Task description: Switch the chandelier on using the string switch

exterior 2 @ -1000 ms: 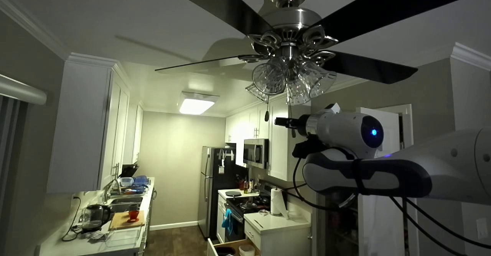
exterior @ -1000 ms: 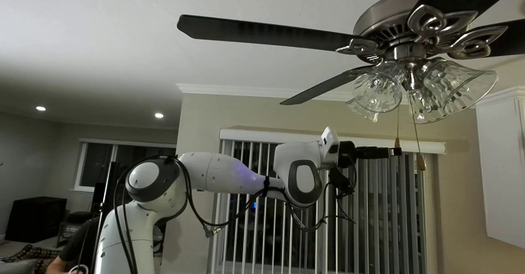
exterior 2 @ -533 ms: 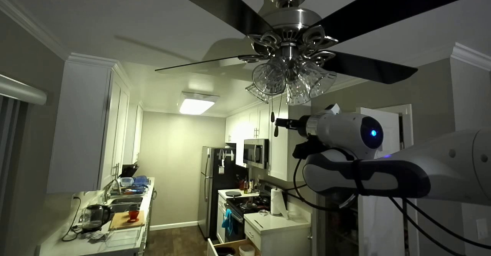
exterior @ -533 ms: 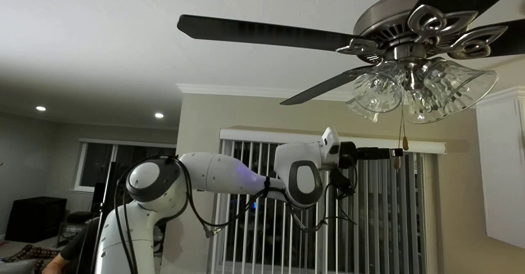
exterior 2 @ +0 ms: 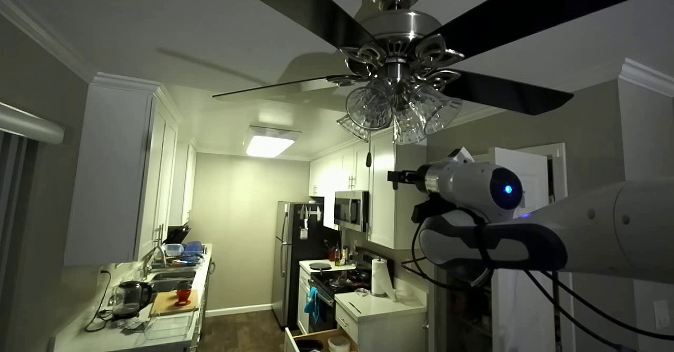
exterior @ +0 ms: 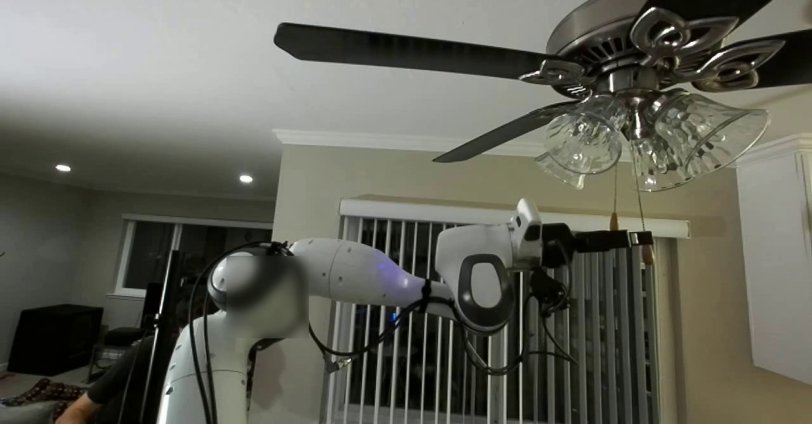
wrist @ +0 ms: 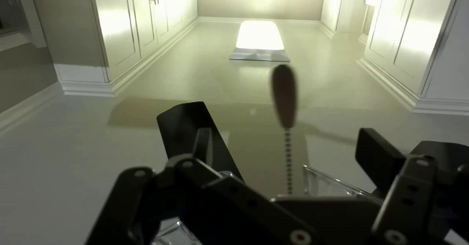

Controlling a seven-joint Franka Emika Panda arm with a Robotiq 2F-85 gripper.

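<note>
Brown pull knob (exterior: pixel 647 256) hangs just below the tip of the gripper (exterior: pixel 641 238) in an exterior view; in the wrist view, its beaded chain (wrist: pixel 288 160) shows between widely parted fingers (wrist: pixel 379 157). Teardrop form, slightly blurred, tapering toward the chain.

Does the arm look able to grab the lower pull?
Probably yes: the gripper is open, and the wrist view shows the lower pull lined up with the gap between its fingers, nothing visibly blocking; depth is uncertain.

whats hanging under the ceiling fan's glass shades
Two pull chains with brown teardrop pulls. In an exterior view, the gripper covers the spot where one chain meets its pull.
</note>
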